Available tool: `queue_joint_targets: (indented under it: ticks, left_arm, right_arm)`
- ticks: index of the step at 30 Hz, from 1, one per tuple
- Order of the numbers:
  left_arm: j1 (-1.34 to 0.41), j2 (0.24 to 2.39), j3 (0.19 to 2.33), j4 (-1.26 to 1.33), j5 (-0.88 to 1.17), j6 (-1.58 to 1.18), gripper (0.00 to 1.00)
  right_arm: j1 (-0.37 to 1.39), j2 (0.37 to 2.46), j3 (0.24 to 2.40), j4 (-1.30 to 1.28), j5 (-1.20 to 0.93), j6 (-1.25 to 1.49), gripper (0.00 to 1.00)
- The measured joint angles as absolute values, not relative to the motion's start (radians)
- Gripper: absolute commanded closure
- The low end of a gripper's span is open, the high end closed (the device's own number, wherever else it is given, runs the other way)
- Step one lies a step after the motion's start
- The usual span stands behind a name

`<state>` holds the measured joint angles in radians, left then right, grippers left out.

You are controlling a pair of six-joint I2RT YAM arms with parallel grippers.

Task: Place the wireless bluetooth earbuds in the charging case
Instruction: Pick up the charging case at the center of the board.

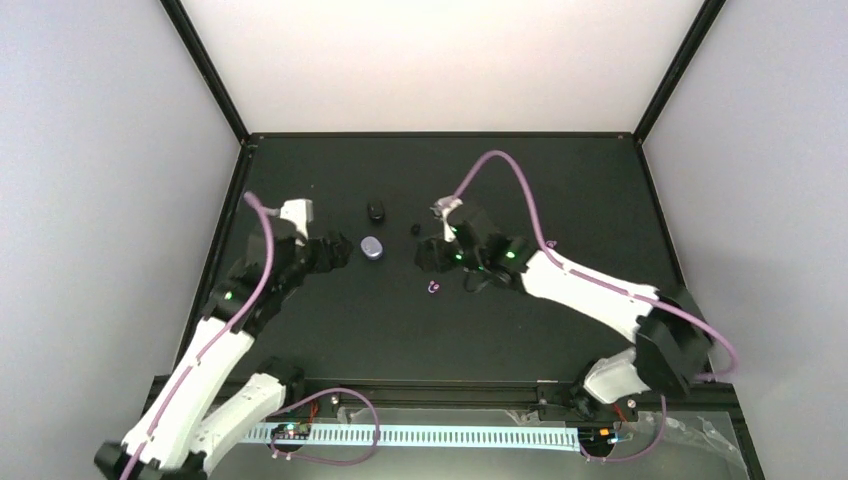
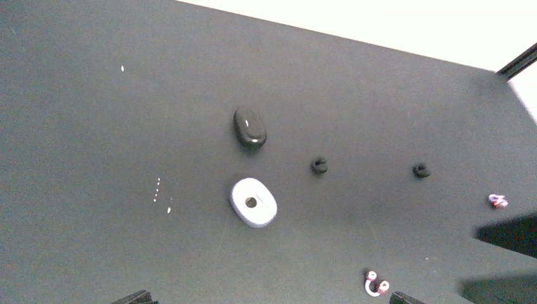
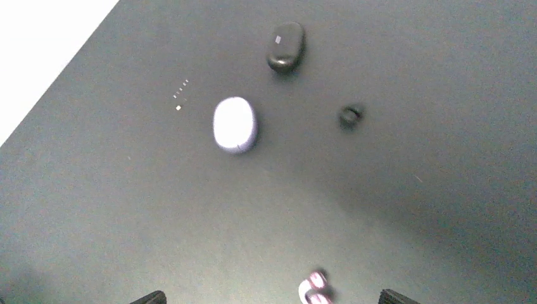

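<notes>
A glossy black case (image 1: 375, 211) and a closed lavender case (image 1: 372, 247) lie on the black table. One black earbud (image 1: 415, 229) lies right of them. The left wrist view shows the black case (image 2: 249, 127), lavender case (image 2: 253, 202), two black earbuds (image 2: 319, 166) (image 2: 421, 170) and a purple-and-white earbud (image 2: 375, 284). My left gripper (image 1: 338, 250) (image 2: 269, 299) is open and empty, just left of the lavender case. My right gripper (image 1: 432, 256) (image 3: 272, 297) is open and empty above the purple-and-white earbud (image 3: 315, 288) (image 1: 434, 288). The right wrist view also shows the lavender case (image 3: 235, 124), black case (image 3: 285, 45) and one black earbud (image 3: 349, 115).
Another small purple-and-white piece (image 1: 551, 243) (image 2: 498, 201) lies beside the right arm. A black frame rail (image 1: 440, 134) edges the table at the back and sides. White walls stand behind.
</notes>
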<state>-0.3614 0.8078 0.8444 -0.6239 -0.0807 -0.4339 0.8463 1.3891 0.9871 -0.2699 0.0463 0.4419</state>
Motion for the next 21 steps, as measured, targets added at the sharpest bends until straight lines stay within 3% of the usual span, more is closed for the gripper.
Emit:
queue_joint_targets:
  ticks: [7, 21]
  left_arm:
    - [-0.361, 0.536, 0.741, -0.635, -0.094, -0.389, 0.01]
    - [-0.361, 0.492, 0.722, -0.657, -0.146, -0.294, 0.01]
  right_arm:
    - [0.887, 1.781, 1.335, -0.297, 0.032, 0.399, 0.17]
    - [0.928, 2.216, 1.766, -0.492, 0.053, 0.307, 0.23]
